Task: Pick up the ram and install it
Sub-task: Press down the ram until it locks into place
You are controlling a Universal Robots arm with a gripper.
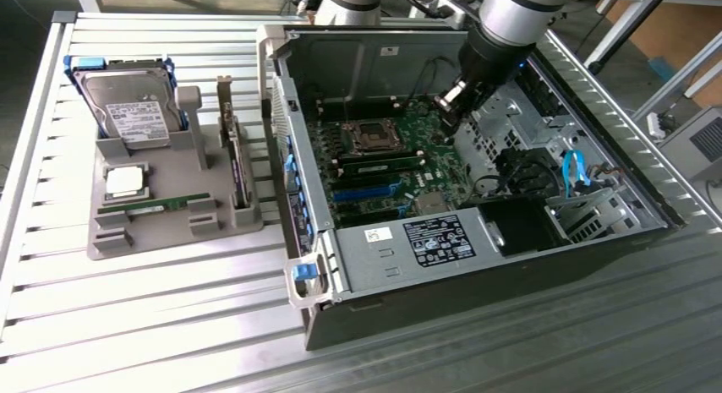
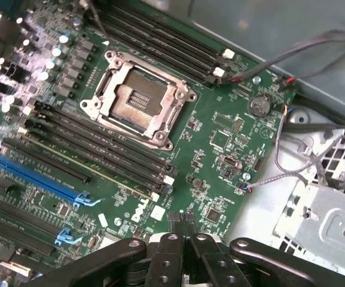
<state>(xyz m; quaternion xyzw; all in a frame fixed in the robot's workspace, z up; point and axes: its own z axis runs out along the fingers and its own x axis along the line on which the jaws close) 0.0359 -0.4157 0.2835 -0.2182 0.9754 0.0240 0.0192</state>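
Jaws [image 2: 183, 222] closed empty above the motherboard [image 2: 220, 137], CPU socket [image 2: 137, 98] nearby.

A robotics lab: slatted aluminium bench [image 1: 169, 325], opened computer case [image 1: 474, 266], parts fixture [image 1: 169, 232].

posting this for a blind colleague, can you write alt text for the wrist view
A shut black gripper hangs just above a green motherboard inside an open computer case. An empty processor socket sits mid-board between rows of black memory slots, with a blue expansion slot beyond them.
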